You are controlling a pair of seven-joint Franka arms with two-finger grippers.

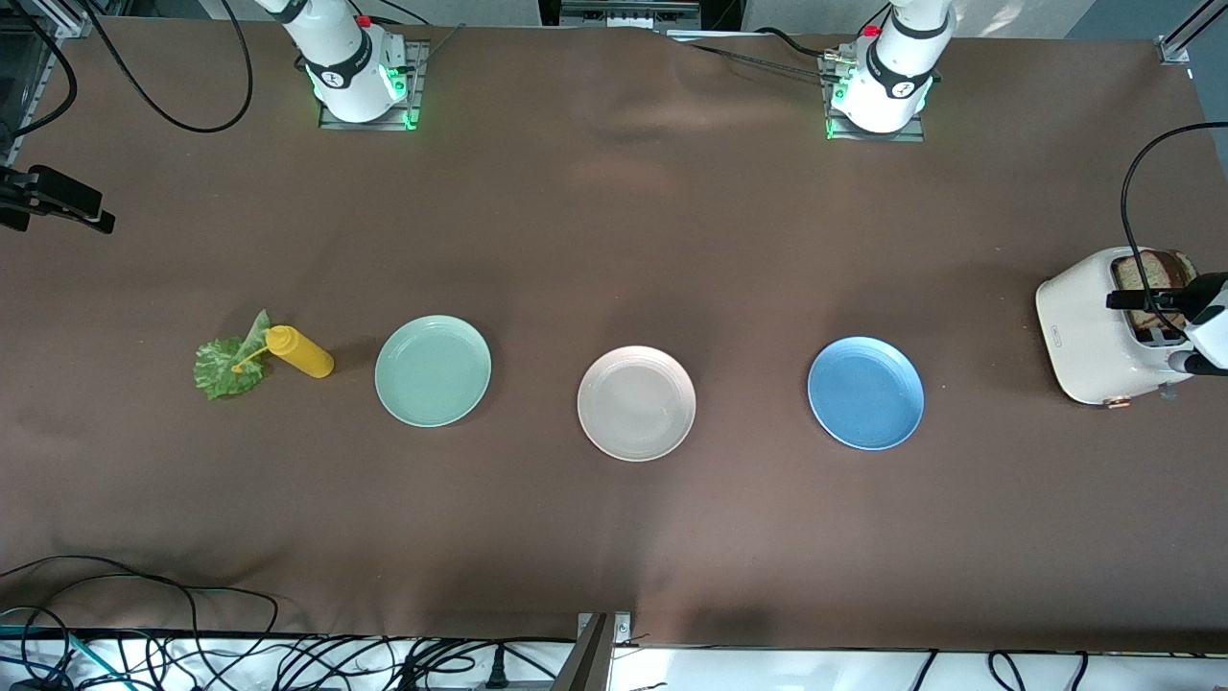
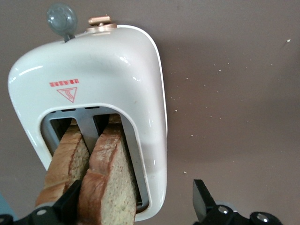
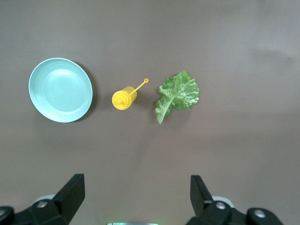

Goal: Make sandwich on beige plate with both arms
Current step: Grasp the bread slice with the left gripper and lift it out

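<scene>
Beige plate (image 1: 636,403) sits empty at the table's (image 1: 614,221) middle, between an empty mint green plate (image 1: 433,369) and an empty blue plate (image 1: 865,393). Near the edge at the right arm's end lie a lettuce leaf (image 1: 228,363) and a yellow squeeze bottle (image 1: 299,351), its tip over the leaf. At the edge by the left arm's end, a white toaster (image 1: 1103,331) holds two bread slices (image 2: 89,176) upright in its slots. The left gripper (image 2: 136,201) hangs open over the toaster, one slice between its fingers. The right gripper (image 3: 137,197) hangs open above the bottle and leaf.
</scene>
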